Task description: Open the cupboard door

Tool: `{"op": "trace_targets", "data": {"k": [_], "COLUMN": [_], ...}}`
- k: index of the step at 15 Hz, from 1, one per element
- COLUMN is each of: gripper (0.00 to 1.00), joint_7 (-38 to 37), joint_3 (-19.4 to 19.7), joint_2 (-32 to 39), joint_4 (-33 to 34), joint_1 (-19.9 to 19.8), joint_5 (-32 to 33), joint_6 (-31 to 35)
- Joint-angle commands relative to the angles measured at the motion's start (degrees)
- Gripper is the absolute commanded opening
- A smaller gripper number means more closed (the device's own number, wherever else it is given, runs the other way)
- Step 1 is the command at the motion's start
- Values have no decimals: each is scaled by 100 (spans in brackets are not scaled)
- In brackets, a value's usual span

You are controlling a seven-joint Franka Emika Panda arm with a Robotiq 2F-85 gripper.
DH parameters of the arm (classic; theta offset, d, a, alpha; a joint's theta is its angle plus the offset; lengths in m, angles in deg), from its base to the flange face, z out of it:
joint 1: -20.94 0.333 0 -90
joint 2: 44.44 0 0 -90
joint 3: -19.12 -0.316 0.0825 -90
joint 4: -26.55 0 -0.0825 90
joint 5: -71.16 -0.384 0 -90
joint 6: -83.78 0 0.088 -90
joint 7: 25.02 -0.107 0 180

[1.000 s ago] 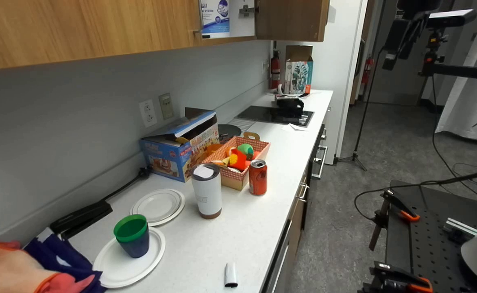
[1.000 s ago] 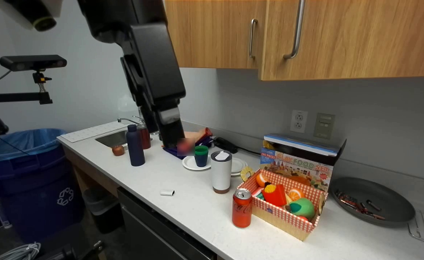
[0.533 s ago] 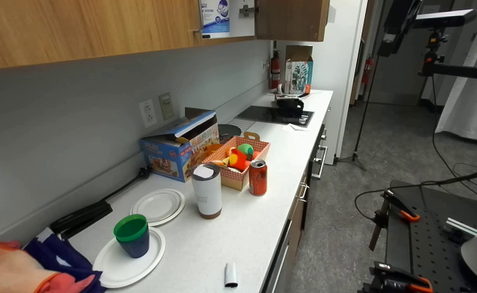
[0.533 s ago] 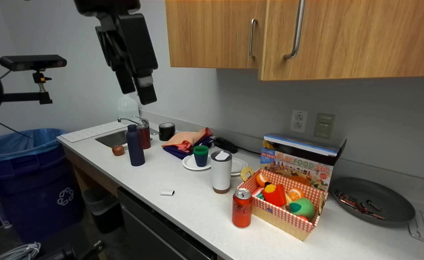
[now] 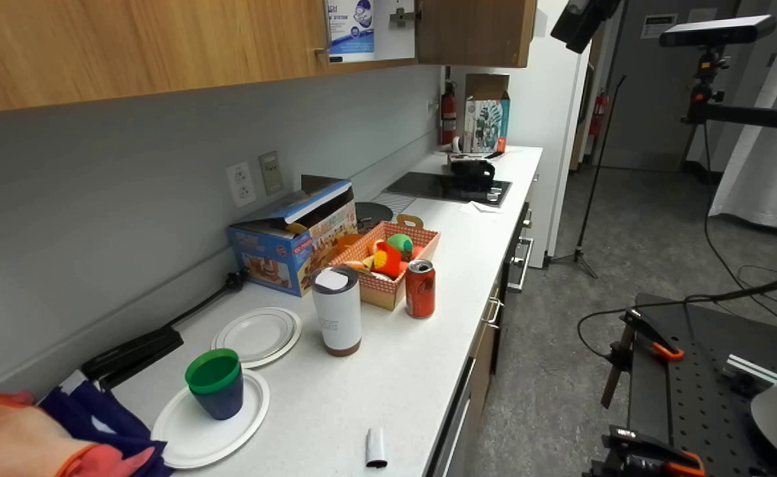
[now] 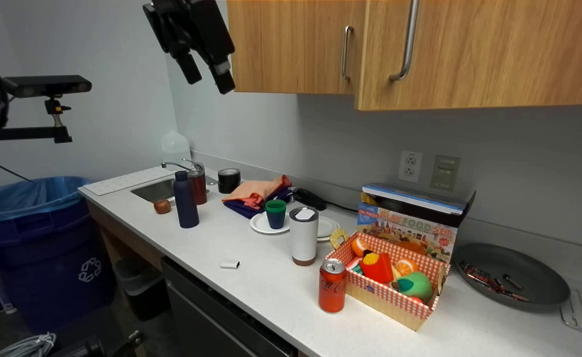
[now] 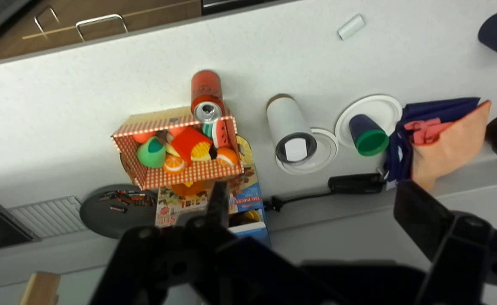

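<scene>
1. The hand (image 6: 208,79) hangs in the air with its fingers (image 6: 225,83) wide apart and nothing between them. It seems to touch nothing, but its depth is hard to judge, so a misread reach could end in a bump.
2. On the counter (image 6: 271,287) below stand a can (image 6: 332,290) and a white tumbler (image 6: 304,240); a hand dipping low on approach might knock them over.
3. The neighbouring door (image 5: 474,33) already stands swung out; a wooden corner (image 7: 40,288) low in the wrist view is likely its own. A sideways move could catch that edge, or grab this door's handle (image 6: 411,37) by mistake.
4. The task's cupboard door (image 6: 295,49), I judge, is the closed one beside it, up high. Its bar handle (image 6: 345,54) is slim and upright: fingers meeting off-centre would push or slip, and a straight pull instead of an arc could cost the grip.
</scene>
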Motion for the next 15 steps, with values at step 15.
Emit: {"op": "trace_targets", "data": {"k": [15], "gripper": [100], "joint_7": [-1191], "joint_3": [-329], "joint_2": [1533], "joint_4": [659], "joint_1": [-333], "joint_5": [-32], "joint_6": [2385]}}
